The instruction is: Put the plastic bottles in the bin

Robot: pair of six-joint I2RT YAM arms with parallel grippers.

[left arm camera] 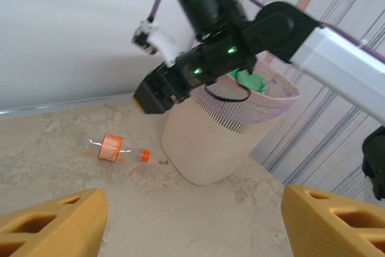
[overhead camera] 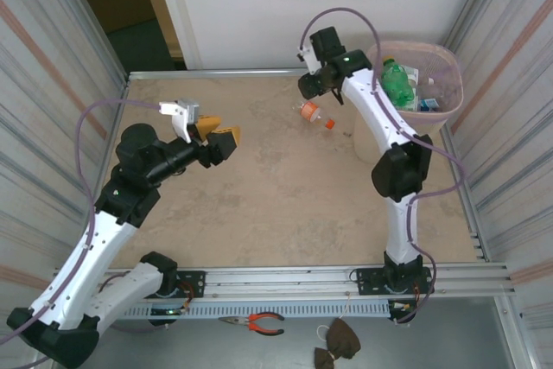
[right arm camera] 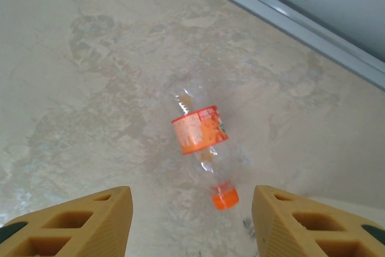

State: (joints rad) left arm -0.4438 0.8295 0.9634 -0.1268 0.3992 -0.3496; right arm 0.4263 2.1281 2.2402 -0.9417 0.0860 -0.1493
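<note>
Because the right gripper (right arm camera: 192, 228) hangs over the far part of the table (overhead camera: 285, 205), its own camera looks almost straight down on the work. Its two orange fingers (right arm camera: 75, 221) stand spread apart, and nothing is between them. Just ahead of the fingertips lies one bottle (right arm camera: 201, 139), on its side on the table, touching neither finger. It is clear, with an orange label and an orange cap (right arm camera: 224, 197). The cap end is the end nearer to the gripper. The long axis of the bottle runs away from the fingers with only a small slant, so it crosses the line along which the fingers close. I judge this a good position: the gripper needs to go down and a little forward, and then it can close across the body near the label.

On the cap side of the bottle stands the bin (left arm camera: 204, 142), near but not touching it. A green bottle is already inside the bin.

The left gripper (overhead camera: 218, 133) is well apart from the bottle, over the left half of the table, with its fingers also spread and empty. The right arm is clearly nearer, so I think this bottle is for the right arm.
</note>
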